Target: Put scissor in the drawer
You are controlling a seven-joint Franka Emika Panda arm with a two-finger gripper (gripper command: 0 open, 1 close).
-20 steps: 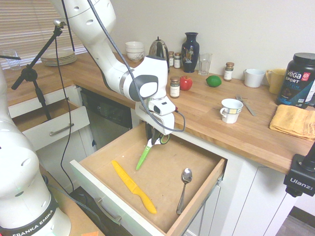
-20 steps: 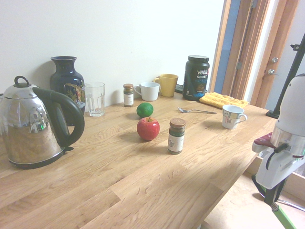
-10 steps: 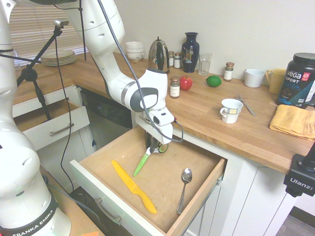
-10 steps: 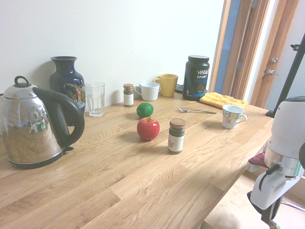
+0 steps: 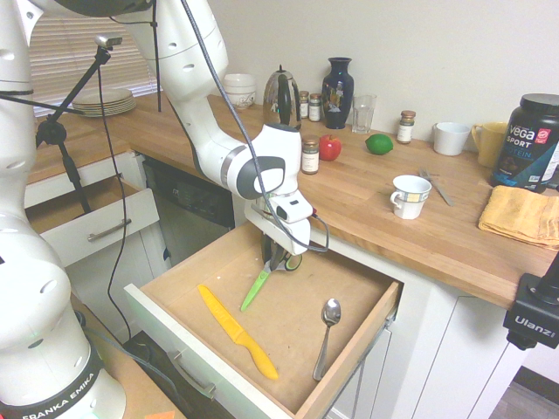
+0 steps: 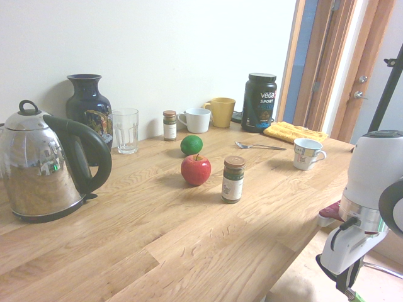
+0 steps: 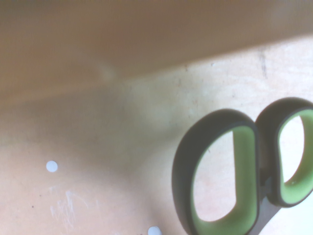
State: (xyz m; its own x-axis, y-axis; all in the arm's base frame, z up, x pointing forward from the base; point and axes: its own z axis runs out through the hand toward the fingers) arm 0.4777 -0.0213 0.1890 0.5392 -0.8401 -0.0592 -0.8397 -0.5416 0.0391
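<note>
**Robot tool gripping scissors inside an open drawer**

A white robot arm reaches down from the left, its tool [image 5: 274, 257] closed on the scissors [image 5: 255, 290] near the handles. The scissors are within the walls of the wide, open drawer [image 5: 297, 292], toward its far side, their lime-green blade sheath slanting down toward the near left. Whether the sheath touches the brown bottom, I cannot tell. Close up, the two handle loops are dark outside and green inside.

A yellow knife [image 5: 234, 329] lies nearer, and a metal spoon [image 5: 327, 339] lies to the right, both on the drawer bottom. At far left, a smaller drawer [image 5: 98, 223] also stands open.

Behind, the wooden counter [image 5: 349, 201] carries a red apple [image 5: 329, 147] (shiny, beside a small spice jar [image 5: 310, 154]), a green lime [image 5: 379, 144], a patterned cup [image 5: 410, 197], a fork [image 6: 259, 146] and, at the right, a folded yellow cloth [image 5: 522, 216].
</note>
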